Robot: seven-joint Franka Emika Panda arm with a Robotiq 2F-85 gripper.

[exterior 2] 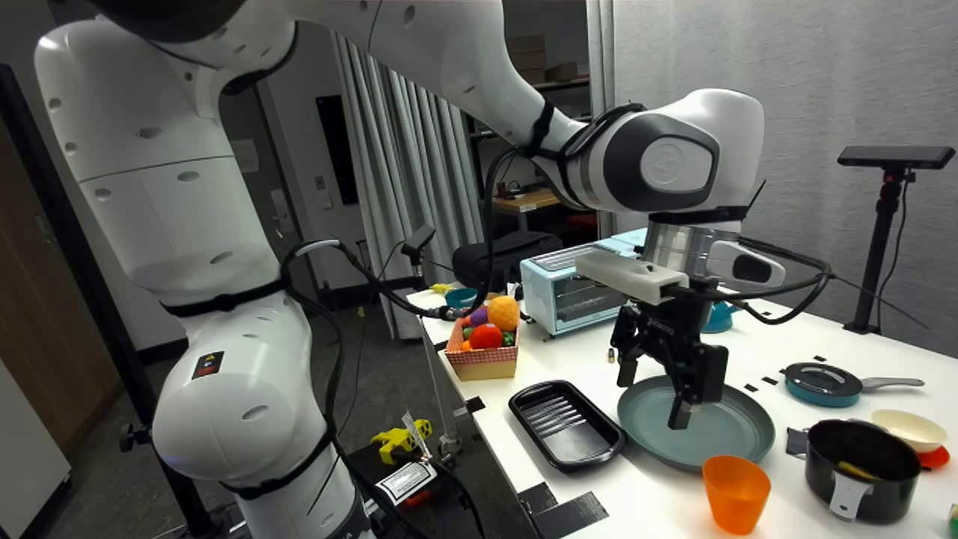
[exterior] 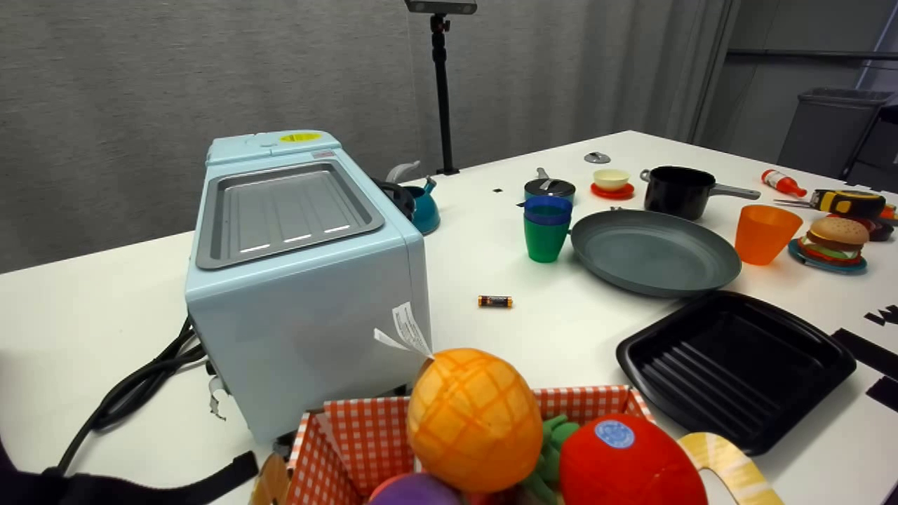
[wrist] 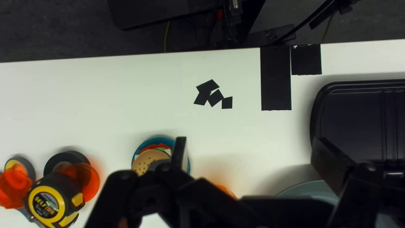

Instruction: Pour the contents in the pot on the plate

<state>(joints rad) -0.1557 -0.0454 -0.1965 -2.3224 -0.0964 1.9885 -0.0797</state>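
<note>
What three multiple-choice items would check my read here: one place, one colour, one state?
1. What holds the yellow pieces? A) grey plate B) black saucepan C) orange tumbler
2. What colour is the toaster oven? A) red B) black C) light blue
3. How is the gripper? A) open, empty B) shut on the saucepan C) shut, empty

1 B: an exterior view shows them inside it.
2 C: its body looks light blue in both exterior views.
3 A: the wrist view shows its jaws wide apart, nothing held.
</note>
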